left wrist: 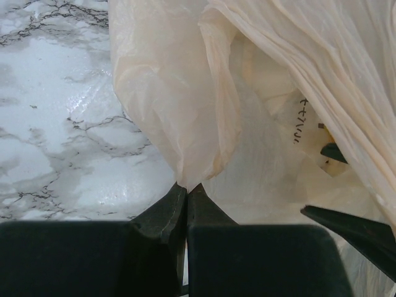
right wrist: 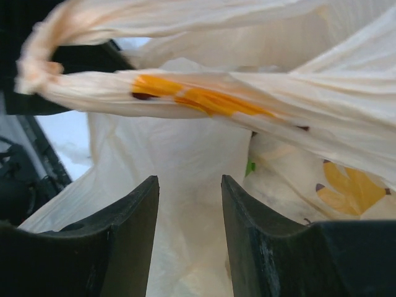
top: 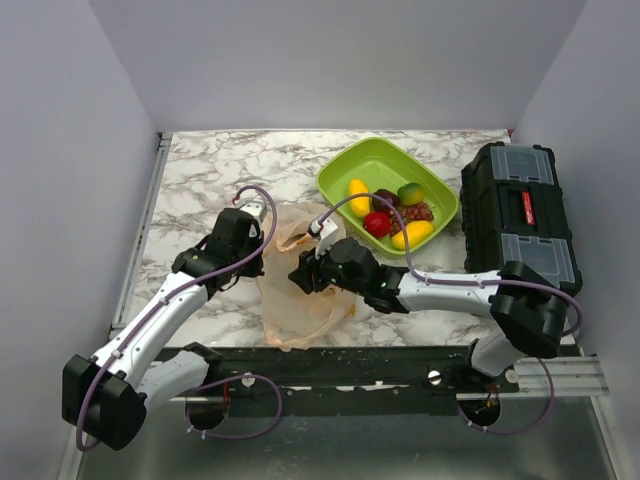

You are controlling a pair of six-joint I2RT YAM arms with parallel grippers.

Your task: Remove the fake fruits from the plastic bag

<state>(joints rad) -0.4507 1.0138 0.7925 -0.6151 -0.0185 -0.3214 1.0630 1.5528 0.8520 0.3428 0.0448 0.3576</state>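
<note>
Plastic bag (left wrist: 185, 111) — within left gripper (left wrist: 186, 187)

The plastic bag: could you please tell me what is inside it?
Inside the plastic bag only crumpled film, a yellow fruit with dark tips and a small green speck show. Its folds cover the rest, so whether anything else lies there cannot be seen.

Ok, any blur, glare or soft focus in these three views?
Top external: sharp, evenly lit. Left wrist: pale sheen on the marble table, plastic bag crisp. Right wrist: the bag handle nearest the lens is soft.
</note>
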